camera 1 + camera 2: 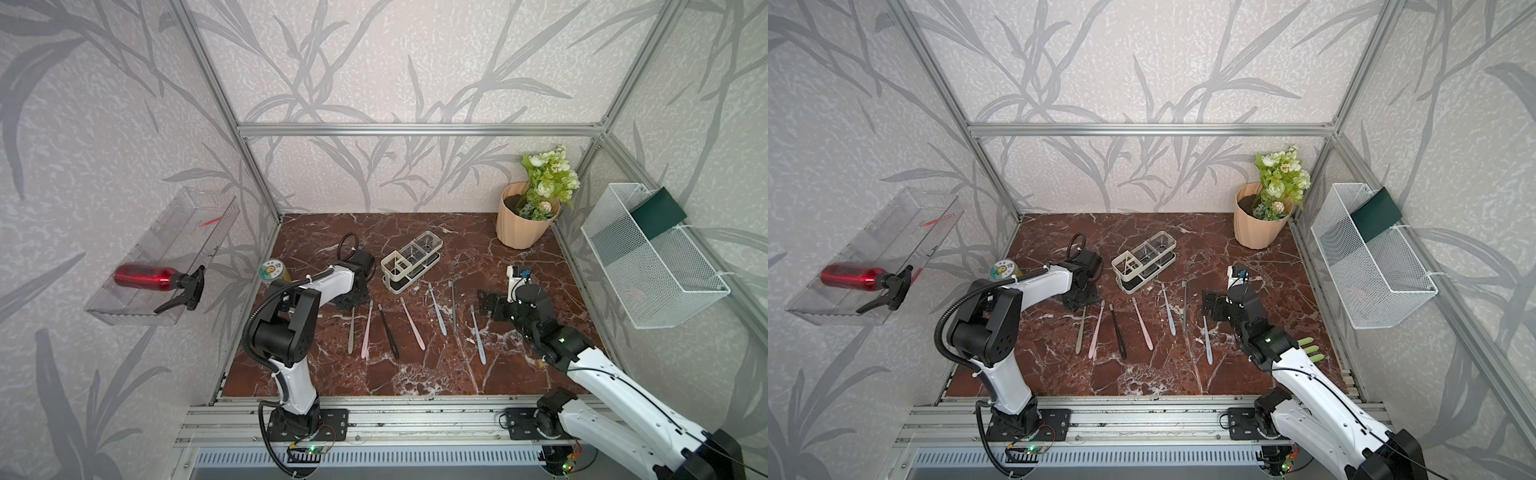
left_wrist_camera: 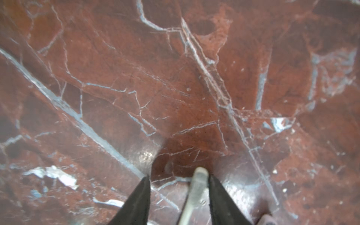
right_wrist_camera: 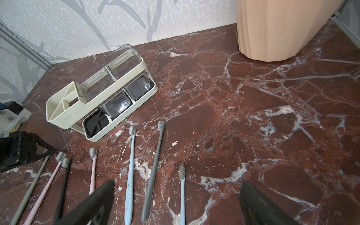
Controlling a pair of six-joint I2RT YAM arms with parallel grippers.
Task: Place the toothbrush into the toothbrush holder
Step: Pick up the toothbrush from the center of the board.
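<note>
Several toothbrushes lie in a row on the red marble table. The leftmost is grey-green [image 1: 351,334] [image 1: 1079,336]. Its head [image 2: 198,183] lies between the fingers of my left gripper [image 2: 179,176] [image 1: 351,302], against one finger with a gap to the other; the jaws stand partly open. The toothbrush holder [image 1: 392,270] [image 1: 1121,270] [image 3: 58,109], a white frame with clear cups, stands behind the row with no toothbrush showing in it. My right gripper [image 3: 177,184] [image 1: 488,305] is wide open over the table by a light blue toothbrush [image 1: 478,334], holding nothing.
A peach flower pot [image 1: 521,220] stands at the back right. A white mesh basket [image 1: 652,257] hangs on the right wall, and a clear shelf with a red spray bottle [image 1: 145,276] on the left wall. A green-lidded jar [image 1: 272,270] sits behind the left arm.
</note>
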